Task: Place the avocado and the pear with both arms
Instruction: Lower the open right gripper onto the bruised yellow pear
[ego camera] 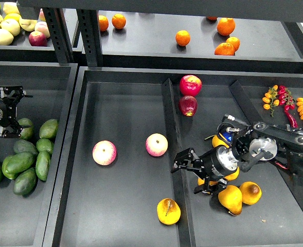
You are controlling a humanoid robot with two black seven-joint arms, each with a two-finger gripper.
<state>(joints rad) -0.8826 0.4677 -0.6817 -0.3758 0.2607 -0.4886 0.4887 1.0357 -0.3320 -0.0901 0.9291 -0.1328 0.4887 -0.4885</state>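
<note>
Several green avocados lie heaped in the left tray. My left gripper is open and empty just above and left of the top avocado. Golden pears cluster in the right compartment, and one more pear lies alone at the front of the middle compartment. My right gripper is open and empty. It reaches left over the pear cluster to the divider, above the lone pear. The arm hides parts of three pears.
Two pink-yellow apples lie in the middle compartment. Two red apples sit at the back of the right one. Oranges are on the upper shelf. Red and orange chillies are at far right.
</note>
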